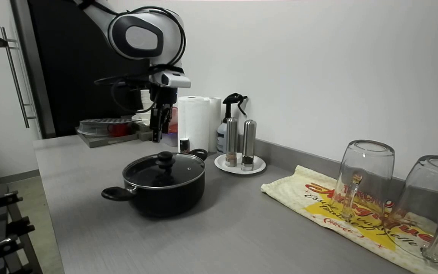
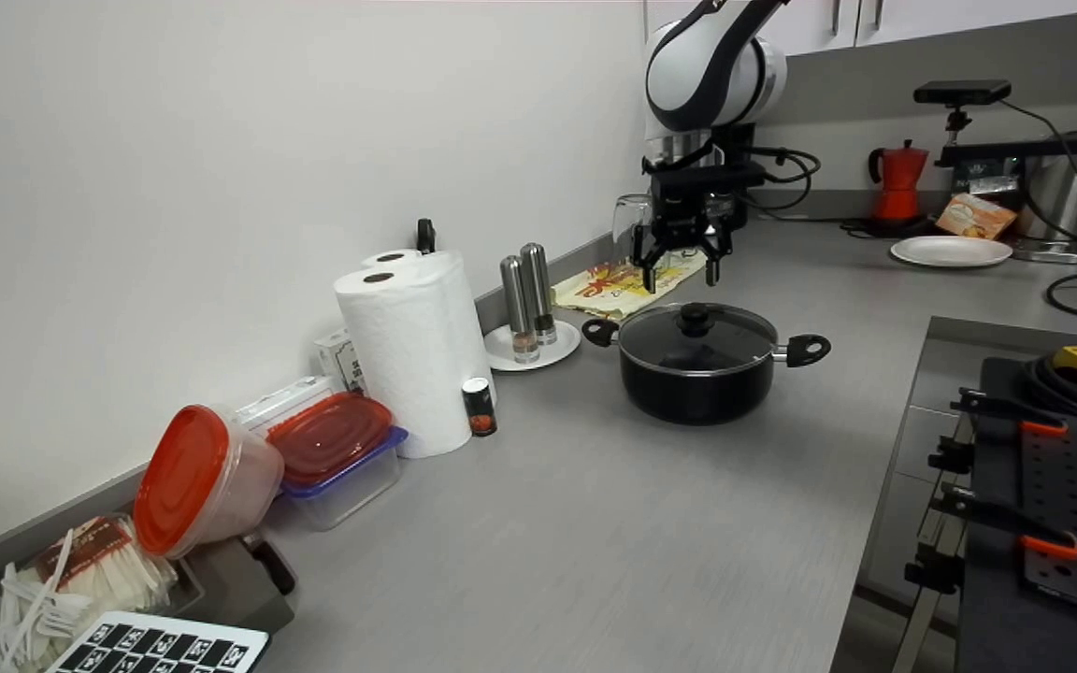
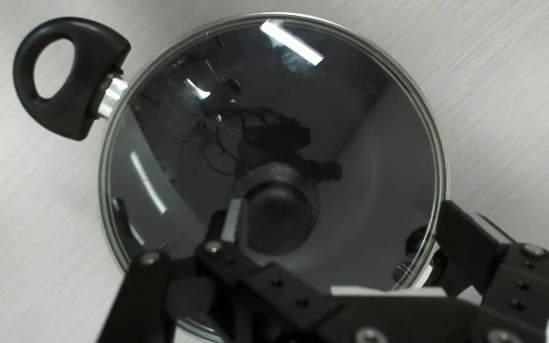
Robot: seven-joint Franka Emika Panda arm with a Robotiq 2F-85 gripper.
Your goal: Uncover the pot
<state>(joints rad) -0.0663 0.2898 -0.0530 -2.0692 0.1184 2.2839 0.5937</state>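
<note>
The black pot (image 1: 169, 203) stands on the grey counter, in both exterior views (image 2: 696, 397), with a short handle on each side. A glass lid (image 1: 185, 169) with a metal rim covers it, also in the wrist view (image 3: 379, 143). The lid's round black knob (image 1: 165, 158) sits in its middle (image 2: 694, 319). My gripper (image 2: 681, 280) is open and empty above the pot, apart from the lid. In the wrist view its fingers (image 3: 340, 209) are spread wide. The knob (image 3: 279, 221) shows close beside the left finger; the right finger overlaps the lid's rim.
A white plate (image 1: 259, 167) with two grinders stands beside the pot near the wall. Paper towel rolls (image 1: 193, 123), a spray bottle (image 1: 221, 135) and a small black jar (image 2: 480, 408) are close by. Upturned glass mugs (image 1: 369, 160) stand on a yellow cloth (image 1: 287, 186).
</note>
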